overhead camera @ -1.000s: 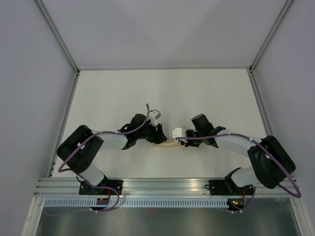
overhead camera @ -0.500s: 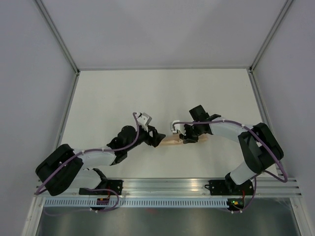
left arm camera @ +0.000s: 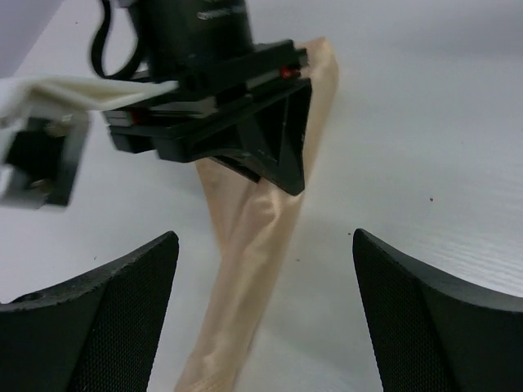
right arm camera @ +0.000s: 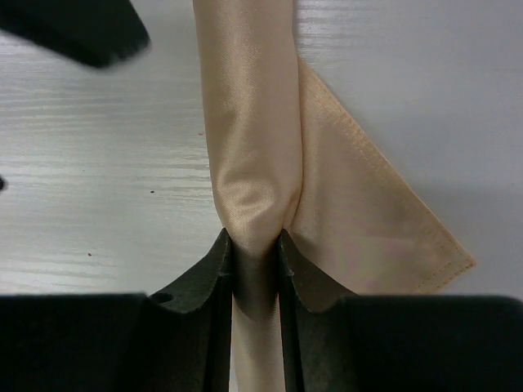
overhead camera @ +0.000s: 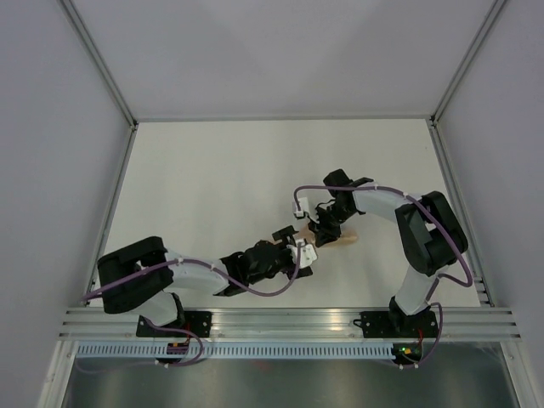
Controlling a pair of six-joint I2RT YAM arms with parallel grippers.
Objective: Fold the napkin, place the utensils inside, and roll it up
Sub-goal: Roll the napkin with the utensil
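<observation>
The napkin (right arm camera: 249,122) is a peach-orange cloth rolled into a narrow tube, with one loose corner flap (right arm camera: 372,220) spread flat on the white table. My right gripper (right arm camera: 255,241) is shut on the roll, pinching it between both fingers. In the top view the right gripper (overhead camera: 321,228) sits over the napkin (overhead camera: 342,240) near the table's middle. My left gripper (left arm camera: 263,237) is open, its fingers (left arm camera: 106,310) wide on either side of the roll's near end (left arm camera: 245,269) without touching it. From above, the left gripper (overhead camera: 299,255) is just front-left of the right one. No utensils show; any inside the roll are hidden.
The right gripper's black body (left arm camera: 221,106) fills the top of the left wrist view, close ahead of the left fingers. White walls with metal rails (overhead camera: 115,195) bound the table. The arm bases sit on the front rail (overhead camera: 280,319).
The left gripper has opened and let go of the roll, and it has risen and moved toward the centre. The right gripper has held the roll in place.
</observation>
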